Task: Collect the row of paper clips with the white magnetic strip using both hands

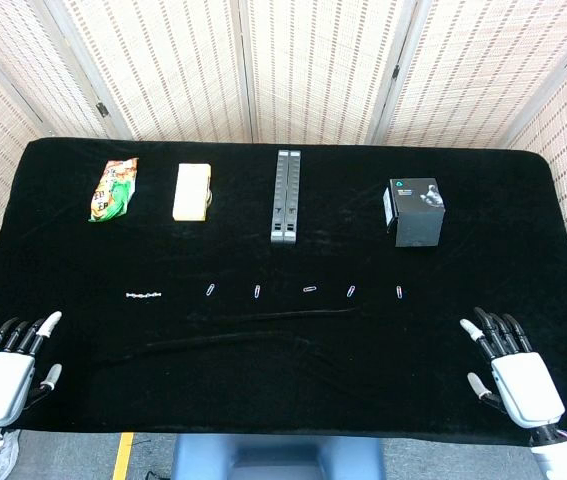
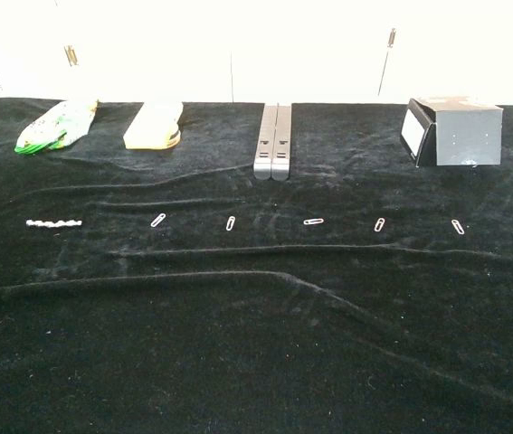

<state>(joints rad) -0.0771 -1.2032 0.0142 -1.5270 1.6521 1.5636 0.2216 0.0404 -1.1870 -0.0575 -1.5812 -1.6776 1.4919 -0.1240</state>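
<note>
1. Left hand bottom left, fingers spread, holding nothing.
2. Right hand bottom right, same deal.
3. Paper clips in a row mid-frame; white magnetic strip at row's left end.

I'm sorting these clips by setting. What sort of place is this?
Probably a lab test bench, not a home: a table under black cloth, woven folding screens behind it, and paper clips laid out in a neat row.
</note>
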